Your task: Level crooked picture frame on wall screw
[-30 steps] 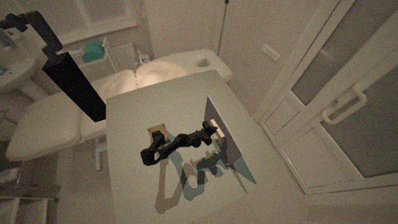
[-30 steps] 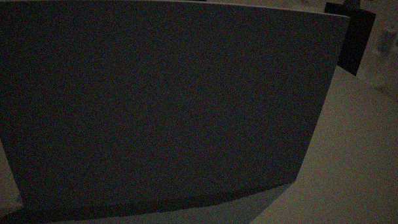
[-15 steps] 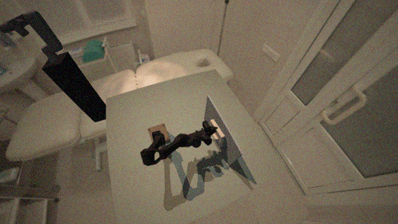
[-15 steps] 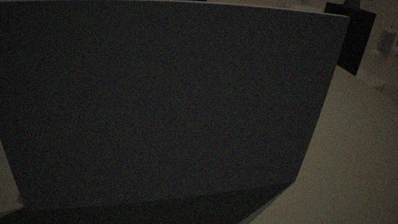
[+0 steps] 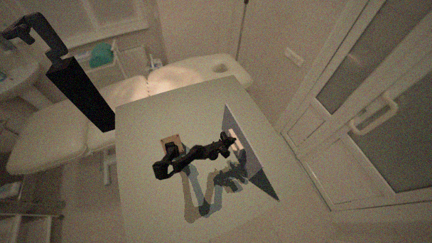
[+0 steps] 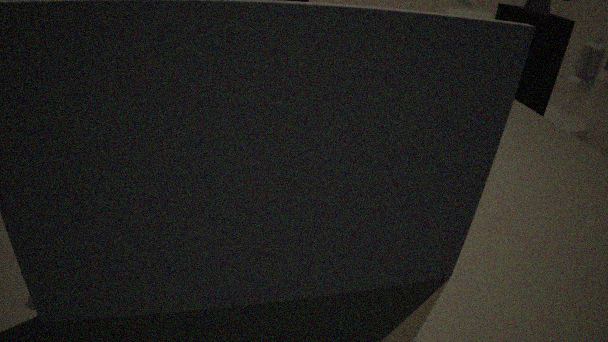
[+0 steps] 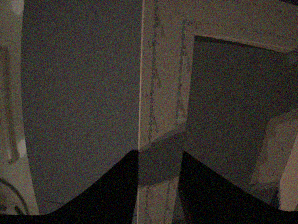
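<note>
From where I stand, looking down with twelve at the far edge, the arm [image 5: 193, 153] rises from a wooden base plate [image 5: 177, 138] on the bench [image 5: 142, 124] and reaches toward three o'clock. There the picture frame [image 5: 232, 133] [image 7: 167, 75] is at the near face of the upright panel [image 5: 249, 147] [image 6: 250, 150] [image 7: 80, 85]. The hand [image 5: 231, 141] [image 7: 160, 167] is pinching the frame's wooden side bar, one dark finger at nine o'clock of it, the other at three. Up close, the top bar slopes toward four o'clock; I can't tell whether the frame is level.
</note>
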{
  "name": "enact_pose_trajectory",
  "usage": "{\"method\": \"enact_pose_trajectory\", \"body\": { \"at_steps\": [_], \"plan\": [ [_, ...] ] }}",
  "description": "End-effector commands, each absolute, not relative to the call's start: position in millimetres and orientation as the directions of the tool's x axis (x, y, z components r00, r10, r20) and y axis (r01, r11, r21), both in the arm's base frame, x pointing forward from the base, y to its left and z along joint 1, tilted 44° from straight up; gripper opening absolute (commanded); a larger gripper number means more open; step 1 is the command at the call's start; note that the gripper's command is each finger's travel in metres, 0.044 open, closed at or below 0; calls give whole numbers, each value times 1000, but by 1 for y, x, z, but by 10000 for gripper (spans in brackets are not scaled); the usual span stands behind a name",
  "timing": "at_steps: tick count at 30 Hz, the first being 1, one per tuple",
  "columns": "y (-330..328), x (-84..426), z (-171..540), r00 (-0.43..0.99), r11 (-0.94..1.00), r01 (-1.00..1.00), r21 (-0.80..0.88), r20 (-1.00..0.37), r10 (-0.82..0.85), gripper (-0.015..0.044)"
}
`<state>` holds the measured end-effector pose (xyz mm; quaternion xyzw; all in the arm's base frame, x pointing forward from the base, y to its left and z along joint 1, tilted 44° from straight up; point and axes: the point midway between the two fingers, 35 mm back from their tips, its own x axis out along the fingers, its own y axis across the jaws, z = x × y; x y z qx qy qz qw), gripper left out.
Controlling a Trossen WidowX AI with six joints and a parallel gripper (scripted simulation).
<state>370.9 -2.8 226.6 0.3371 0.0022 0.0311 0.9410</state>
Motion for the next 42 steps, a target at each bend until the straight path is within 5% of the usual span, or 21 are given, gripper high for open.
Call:
{"method": "enact_pose_trajectory", "body": {
  "at_steps": [1, 22, 32, 42],
  "plan": [
    [-3, 371, 227, 998, 755, -56, 654, 16, 59, 0],
    [-3, 371, 227, 998, 678, -52, 733, 16, 60, 0],
    [-3, 371, 227, 998, 693, -55, 719, 17, 61, 260],
    [-10, 326, 234, 998, 750, -59, 658, 17, 64, 260]
  ]
}}
